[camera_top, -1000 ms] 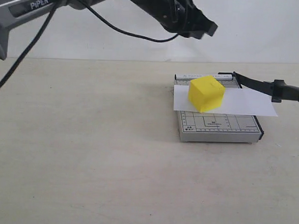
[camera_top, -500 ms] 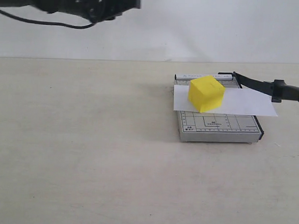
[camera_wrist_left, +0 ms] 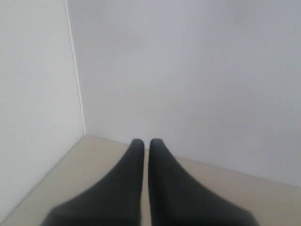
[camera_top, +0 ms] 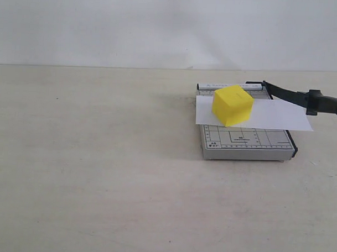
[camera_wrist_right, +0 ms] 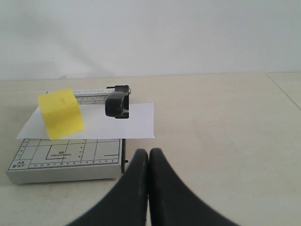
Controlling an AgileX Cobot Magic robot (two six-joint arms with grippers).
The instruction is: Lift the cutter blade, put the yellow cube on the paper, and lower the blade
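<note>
The cutter blade (camera_top: 291,96) is seen raised. Its thin black arm slopes up from the hinge at the far right corner of the grey trimmer base (camera_top: 245,144), and its thick handle hangs out past the base's right edge. It is judged stiff and fairly light, free to swing only about that hinge, so it is best taken at the rounded handle or pressed down from above there. The thin arm offers little to grip, and the rounded handle may slip between smooth fingers.

The yellow cube (camera_top: 232,105) is set on the left part of the paper (camera_top: 279,116), which lies across the base and overhangs its right side, under the blade's path. The sheet is thin and easily shifted, and is pinned only by the cube.

Neither arm is shown in the exterior view. The left gripper (camera_wrist_left: 142,143) is pointed at a corner of the white wall (camera_wrist_left: 188,70), away from the trimmer, with its fingers drawn together and only a thin slit between them — nothing is held. The right gripper (camera_wrist_right: 149,153) is held well above the table (camera_top: 100,173), aimed at the trimmer from its right, fingers likewise together and empty — well short of the handle.
</note>
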